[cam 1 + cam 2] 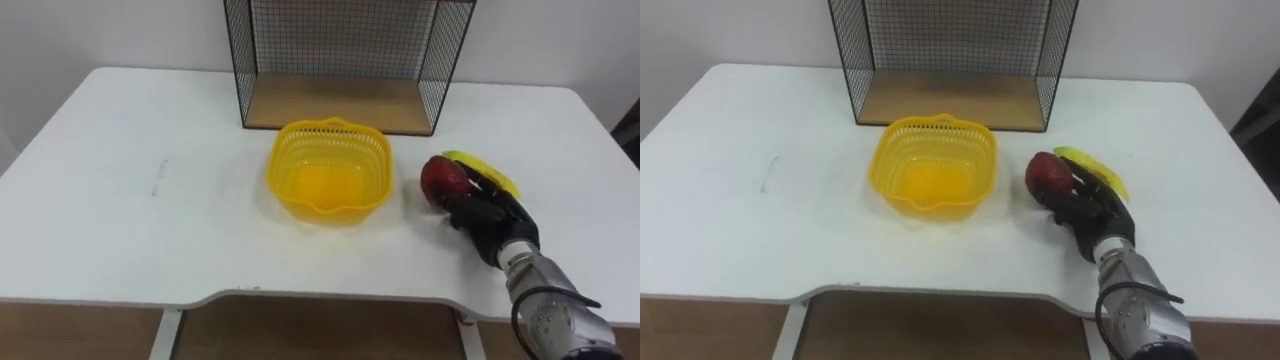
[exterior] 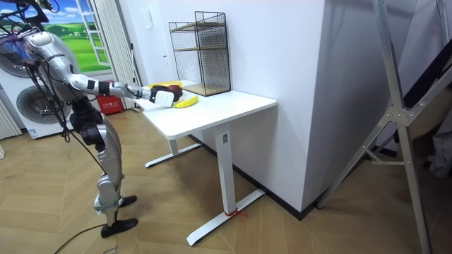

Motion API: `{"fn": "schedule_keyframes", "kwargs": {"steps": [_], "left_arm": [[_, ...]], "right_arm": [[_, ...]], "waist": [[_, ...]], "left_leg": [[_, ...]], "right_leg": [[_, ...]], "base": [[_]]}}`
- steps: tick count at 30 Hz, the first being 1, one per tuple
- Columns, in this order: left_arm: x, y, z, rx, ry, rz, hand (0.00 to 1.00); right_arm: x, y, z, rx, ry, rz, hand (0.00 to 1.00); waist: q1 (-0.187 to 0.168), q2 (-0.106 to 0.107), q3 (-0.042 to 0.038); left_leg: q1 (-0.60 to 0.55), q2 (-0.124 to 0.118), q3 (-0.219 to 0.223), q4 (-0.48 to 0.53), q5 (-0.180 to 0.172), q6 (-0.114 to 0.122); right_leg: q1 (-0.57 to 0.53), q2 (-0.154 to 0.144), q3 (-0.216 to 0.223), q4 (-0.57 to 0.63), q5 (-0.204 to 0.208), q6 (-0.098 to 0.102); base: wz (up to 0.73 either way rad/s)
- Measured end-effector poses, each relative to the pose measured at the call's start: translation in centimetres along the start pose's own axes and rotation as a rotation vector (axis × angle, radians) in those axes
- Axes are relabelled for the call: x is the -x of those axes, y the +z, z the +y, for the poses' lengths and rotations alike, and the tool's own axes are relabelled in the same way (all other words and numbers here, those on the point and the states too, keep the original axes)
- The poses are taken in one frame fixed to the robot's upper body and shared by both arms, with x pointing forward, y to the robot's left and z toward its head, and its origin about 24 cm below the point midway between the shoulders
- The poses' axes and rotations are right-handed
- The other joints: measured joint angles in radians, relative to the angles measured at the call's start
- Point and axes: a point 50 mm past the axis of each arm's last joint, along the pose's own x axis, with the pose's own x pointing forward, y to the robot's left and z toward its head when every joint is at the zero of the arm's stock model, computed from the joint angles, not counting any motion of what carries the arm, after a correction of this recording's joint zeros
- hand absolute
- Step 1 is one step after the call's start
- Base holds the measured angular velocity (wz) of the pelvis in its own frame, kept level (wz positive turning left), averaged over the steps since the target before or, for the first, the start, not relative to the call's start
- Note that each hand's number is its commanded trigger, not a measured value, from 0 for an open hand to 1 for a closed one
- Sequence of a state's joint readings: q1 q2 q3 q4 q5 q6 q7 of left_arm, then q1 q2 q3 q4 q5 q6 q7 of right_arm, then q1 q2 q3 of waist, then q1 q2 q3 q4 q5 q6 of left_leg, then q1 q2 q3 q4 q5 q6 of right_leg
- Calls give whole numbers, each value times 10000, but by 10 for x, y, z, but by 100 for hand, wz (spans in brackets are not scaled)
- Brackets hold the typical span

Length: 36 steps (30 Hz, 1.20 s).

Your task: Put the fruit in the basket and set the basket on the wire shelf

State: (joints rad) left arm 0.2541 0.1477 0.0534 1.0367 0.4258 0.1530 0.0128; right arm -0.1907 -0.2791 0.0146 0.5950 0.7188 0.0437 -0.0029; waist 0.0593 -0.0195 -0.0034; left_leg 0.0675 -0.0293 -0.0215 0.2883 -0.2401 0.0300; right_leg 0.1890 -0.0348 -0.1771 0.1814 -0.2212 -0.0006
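On the right side of the worktop (image 1: 150, 200), the right hand (image 1: 492, 222) reaches forward, its dark fingers (image 1: 468, 198) curled round the near side of a red apple (image 1: 443, 178) that sits on the surface. A banana (image 1: 490, 175) lies just behind and beside the apple. Further in, at the middle, stands the yellow basket (image 1: 283, 165). Its bottom glows orange, and whether a fruit already lies there cannot be told. Beyond it the wire shelf (image 1: 330, 102) waits bare. The task looks barely begun: apple and banana are both outside the basket, and the basket is not yet on the shelf.
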Motion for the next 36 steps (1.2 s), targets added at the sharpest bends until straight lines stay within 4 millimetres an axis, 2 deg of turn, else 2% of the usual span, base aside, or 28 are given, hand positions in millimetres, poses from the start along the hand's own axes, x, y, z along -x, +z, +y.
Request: {"fn": "schedule_keyframes", "kwargs": {"steps": [6, 11, 14, 16, 18, 21, 23, 26, 32, 36], "left_arm": [[0, 1, 0, -3, 12, -34, 0], [0, 1, 0, -6, 1, -6, 0], [0, 3, 0, -48, -11, -59, 0], [0, 3, 0, -63, -18, -59, 0], [0, 3, 0, -65, -8, -56, 0], [-1, 2, -2, -61, -61, 10, 0], [-1, 2, -2, -58, -69, 35, 0], [-1, 2, -1, -57, -60, 24, 0], [-1, 4, 0, -128, -37, -36, 0], [-1, 5, 1, -327, -32, -71, 0]], "right_arm": [[0, 11, 13, -169, 458, -497, 100], [1, 21, 21, -46, 795, -907, 100], [4, 37, 35, 656, 1310, -1646, 100], [5, 44, 41, 916, 1556, -1967, 100], [6, 46, 46, 1288, 1693, -2090, 100], [4, 48, 54, 2079, 1889, -2196, 100], [3, 53, 58, 2721, 1938, -2414, 100], [1, 59, 62, 3312, 2008, -2647, 100], [0, 60, 68, 4101, 2094, -2773, 100], [0, 57, 71, 4443, 2197, -2716, 100]], "waist": [[48, -124, -25], [274, -228, 22], [299, -140, 93], [316, -94, 99], [323, -72, 89], [365, -69, 26], [534, -79, 16], [592, -166, 6], [782, -359, 111], [792, -415, 130]], "left_leg": [[9, 14, 95, -41, 1, 1], [145, 21, 154, -160, 4, 7], [106, 26, 161, -199, 2, 5], [96, 27, 159, -196, 2, 5], [69, 30, 155, -192, 3, 5], [-24, 25, 161, -127, 16, 13], [-17, 20, 199, -165, 30, 19], [3, 16, 193, -201, 32, 19], [-33, 18, 175, -195, 32, 18], [-58, 11, 151, -181, 32, 19]], "right_leg": [[-78, 5, 98, 3, -1, 2], [11, -3, 144, 29, 0, 3], [-16, -2, 137, 43, 1, 4], [-25, 4, 139, 43, 1, 4], [-63, 7, 138, 44, 1, 4], [-219, -4, 139, 88, 2, 3], [-302, -10, 217, 95, 2, 3], [-281, -10, 225, 61, 1, 3], [-266, -12, 181, 56, 1, 3], [-279, -25, 124, 64, 2, 4]], "base": [[-4], [-3], [0], [0], [0], [0], [-8], [-2], [0], [0]]}}
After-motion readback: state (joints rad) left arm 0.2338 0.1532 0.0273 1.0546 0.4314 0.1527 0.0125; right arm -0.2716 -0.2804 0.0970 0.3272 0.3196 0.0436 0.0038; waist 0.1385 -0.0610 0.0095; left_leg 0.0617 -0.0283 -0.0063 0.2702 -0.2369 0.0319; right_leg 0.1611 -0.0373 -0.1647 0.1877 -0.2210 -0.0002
